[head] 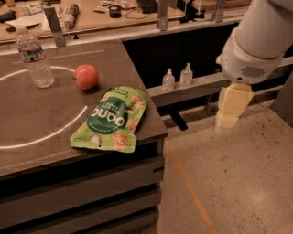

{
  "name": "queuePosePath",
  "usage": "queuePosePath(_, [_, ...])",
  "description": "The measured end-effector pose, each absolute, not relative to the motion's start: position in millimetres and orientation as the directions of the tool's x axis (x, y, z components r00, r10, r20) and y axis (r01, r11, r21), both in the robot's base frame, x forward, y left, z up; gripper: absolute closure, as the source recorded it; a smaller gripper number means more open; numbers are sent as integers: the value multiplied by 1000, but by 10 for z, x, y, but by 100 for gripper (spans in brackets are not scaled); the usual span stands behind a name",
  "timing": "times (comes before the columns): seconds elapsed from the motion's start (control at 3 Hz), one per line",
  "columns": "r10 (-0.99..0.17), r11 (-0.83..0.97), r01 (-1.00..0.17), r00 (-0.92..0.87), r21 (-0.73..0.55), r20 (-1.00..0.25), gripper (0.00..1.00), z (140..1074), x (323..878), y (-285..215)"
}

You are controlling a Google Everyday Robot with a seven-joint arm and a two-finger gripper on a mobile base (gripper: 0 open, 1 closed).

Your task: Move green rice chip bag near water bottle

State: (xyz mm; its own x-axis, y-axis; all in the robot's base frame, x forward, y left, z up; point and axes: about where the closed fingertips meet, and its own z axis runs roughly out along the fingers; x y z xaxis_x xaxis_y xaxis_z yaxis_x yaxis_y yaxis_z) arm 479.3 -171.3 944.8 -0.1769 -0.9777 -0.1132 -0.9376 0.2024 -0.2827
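Note:
The green rice chip bag lies flat near the front right corner of the dark table. The water bottle stands upright at the table's back left, well apart from the bag. My gripper hangs below the white arm on the right. It is over the floor, off the table's right edge and clear of the bag.
A round red-orange fruit sits between the bottle and the bag. Two small pump bottles stand on a low ledge right of the table. A cluttered wooden bench runs along the back. A white arc is marked on the tabletop.

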Motion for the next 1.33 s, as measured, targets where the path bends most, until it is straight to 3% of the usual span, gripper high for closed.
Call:
queuePosePath(0.67, [-989, -19, -960, 59, -280, -134, 0, 8931, 5339, -877])
queuePosePath(1.33, [-912, -240, -941, 303, -239, -276, 0, 8693, 5435, -50])
